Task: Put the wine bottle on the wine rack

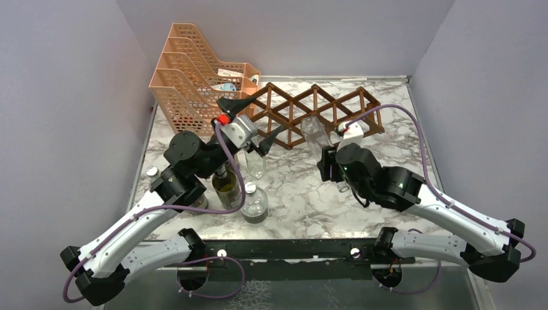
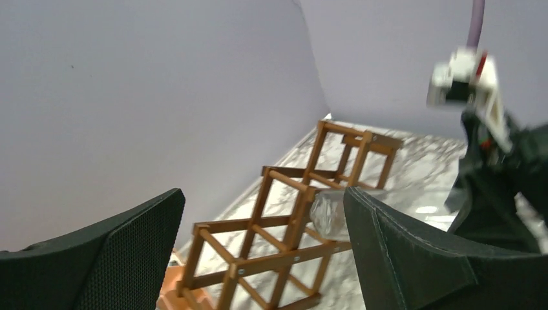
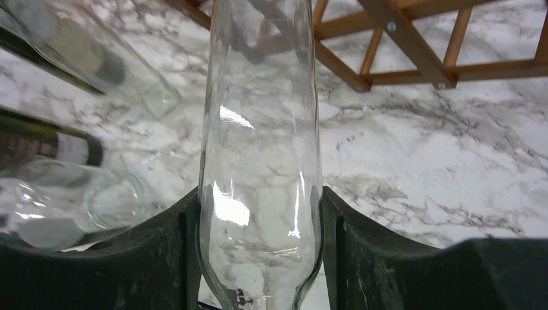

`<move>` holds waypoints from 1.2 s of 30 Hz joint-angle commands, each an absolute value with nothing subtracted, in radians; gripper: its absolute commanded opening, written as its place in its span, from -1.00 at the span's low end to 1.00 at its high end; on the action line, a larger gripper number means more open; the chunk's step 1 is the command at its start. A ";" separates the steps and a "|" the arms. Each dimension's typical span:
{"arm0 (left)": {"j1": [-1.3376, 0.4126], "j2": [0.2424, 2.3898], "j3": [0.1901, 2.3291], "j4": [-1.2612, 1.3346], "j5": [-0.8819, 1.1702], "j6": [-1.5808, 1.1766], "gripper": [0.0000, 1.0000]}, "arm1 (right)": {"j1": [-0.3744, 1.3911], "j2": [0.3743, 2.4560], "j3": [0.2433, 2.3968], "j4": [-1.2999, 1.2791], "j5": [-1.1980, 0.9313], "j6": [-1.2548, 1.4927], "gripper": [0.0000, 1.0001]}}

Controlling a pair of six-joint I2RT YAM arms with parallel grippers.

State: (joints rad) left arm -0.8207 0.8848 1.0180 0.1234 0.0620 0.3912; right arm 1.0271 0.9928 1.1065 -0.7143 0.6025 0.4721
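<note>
The right fingers (image 3: 161,258) clamp a smooth clear glass bottle (image 3: 262,161), its neck hidden, while the left fingers (image 2: 129,252) gape empty near the slatted wooden rack (image 3: 407,42).

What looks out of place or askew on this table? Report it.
Nothing is spilled or broken. One thing is askew: the clear bottle, clamped in the right gripper, lies tilted with its far end at the wine rack's front edge and is not seated in any opening. The left gripper is open and empty.
</note>
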 commanded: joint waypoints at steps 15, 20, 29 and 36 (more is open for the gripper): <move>-0.824 0.865 1.208 -0.187 0.090 -0.111 0.98 | 1.023 0.975 0.765 -0.321 0.430 0.516 -0.98; -0.824 0.891 1.269 -0.292 0.129 -0.115 0.98 | 1.022 1.057 0.722 -0.160 0.462 0.562 -0.98; -0.824 0.868 1.251 -0.307 0.130 -0.126 0.98 | 1.023 1.179 0.677 0.027 0.609 0.657 -0.98; -0.823 0.853 1.237 -0.303 0.143 -0.131 0.98 | 1.023 1.267 0.691 0.085 0.651 0.740 -0.98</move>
State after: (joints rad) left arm -0.8204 0.8734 1.2434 -0.3031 0.1131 -0.1158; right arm 1.0256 1.2354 0.6712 -0.0570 0.5678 0.6628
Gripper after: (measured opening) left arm 0.987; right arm 0.591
